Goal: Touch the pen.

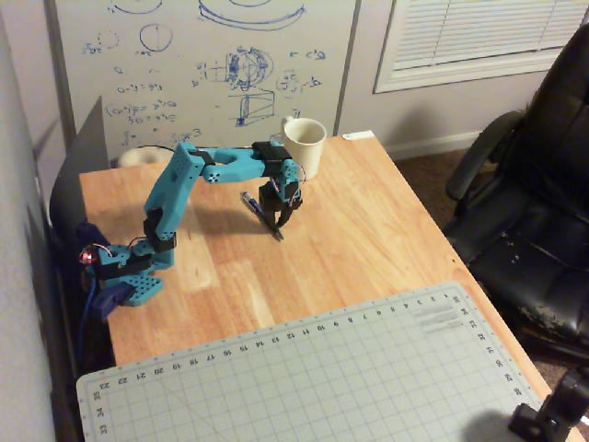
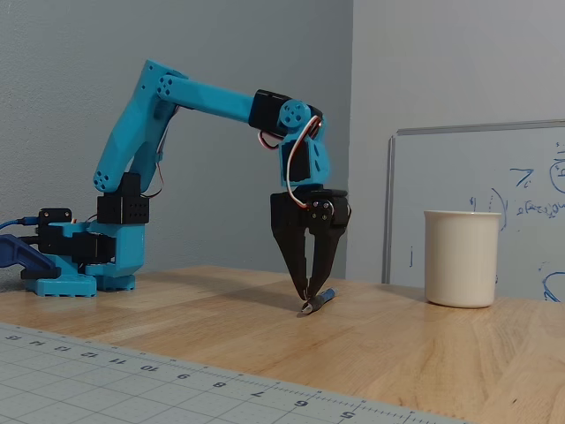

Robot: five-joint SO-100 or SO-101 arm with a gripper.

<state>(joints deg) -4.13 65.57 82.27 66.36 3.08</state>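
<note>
Fingertips of the gripper (image 2: 307, 297) point straight down, nearly closed, meeting the pen (image 2: 317, 301) lying flat on the table (image 2: 397, 353). Contact looks made.

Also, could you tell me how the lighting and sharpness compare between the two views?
Overhead view: soft and slightly hazy, so the pen is a thin dark streak partly under the gripper; the arm throws a faint shadow on the wooden table. Fixed view: sharper, evenly lit, gripper and mug crisp, no glare.
</note>
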